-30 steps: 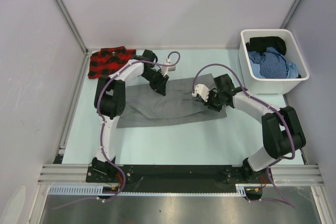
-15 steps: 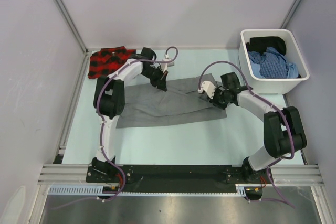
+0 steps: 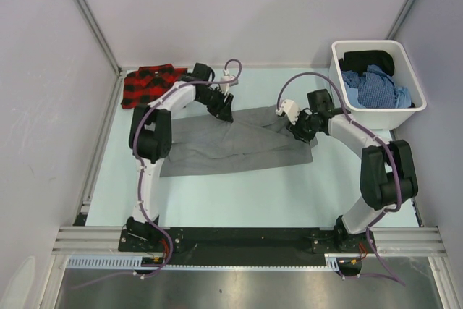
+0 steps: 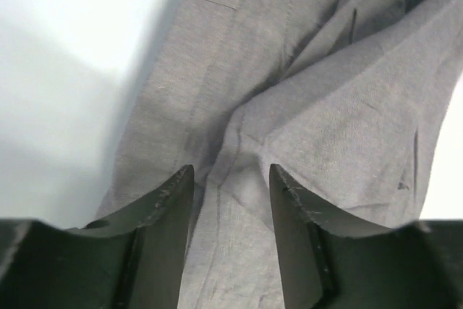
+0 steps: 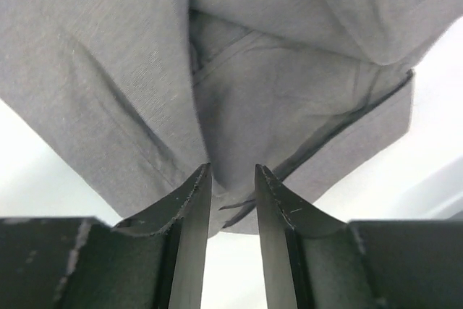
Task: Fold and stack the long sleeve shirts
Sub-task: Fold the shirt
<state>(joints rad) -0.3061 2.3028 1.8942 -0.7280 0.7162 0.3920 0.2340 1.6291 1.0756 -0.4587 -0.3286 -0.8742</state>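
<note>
Moved rearward, released soft creased grey shirt (image 3: 231,148) with left pincer (image 4: 231,204) and right pincer (image 5: 232,204), both parted. Cannot see one corner of plaid shirt (image 3: 147,83) behind left arm (image 3: 154,129).

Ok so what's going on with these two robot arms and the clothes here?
Two arms are working on the grey shirt laid out on the table. The left gripper sits over its far edge, the right gripper over its right end, both open, gripping nothing. The red plaid shirt lies in the far left corner; a white bin of clothes stands at the right.
</note>
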